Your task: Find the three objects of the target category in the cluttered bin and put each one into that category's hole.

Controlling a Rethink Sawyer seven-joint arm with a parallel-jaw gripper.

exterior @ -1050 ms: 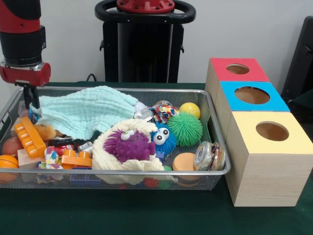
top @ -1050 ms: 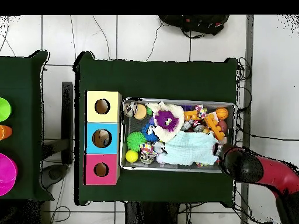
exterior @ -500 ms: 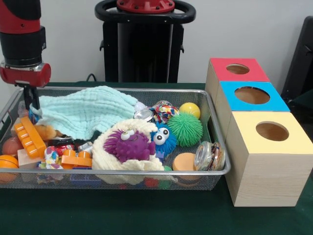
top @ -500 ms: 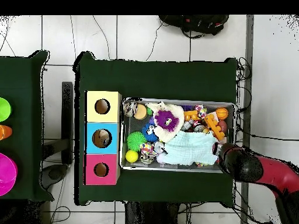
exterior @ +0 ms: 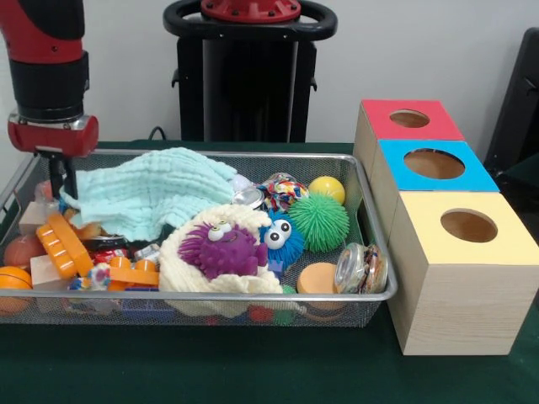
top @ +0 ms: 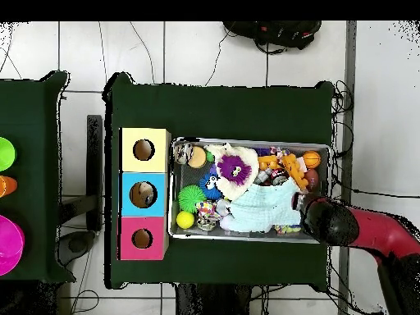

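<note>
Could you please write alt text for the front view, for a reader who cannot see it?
A red and black arm's pincer reaches into the left end of a wire bin of toys, beside a pale green cloth. Three boxes with holes stand to its right.

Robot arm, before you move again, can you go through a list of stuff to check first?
1. Gripper down inside the wire bin, at the end away from the boxes: ok.
2. Jaws open or shut: cannot tell, the mint cloth and toys hide them.
3. Anything held: cannot tell.
4. Cloth clear of the toys: not ok, it covers things beside the gripper.
5. Holes in the red box, blue box and yellow box free from above: ok.
6. Orange block out of the way: not ok, it lies tilted just below the gripper.
</note>
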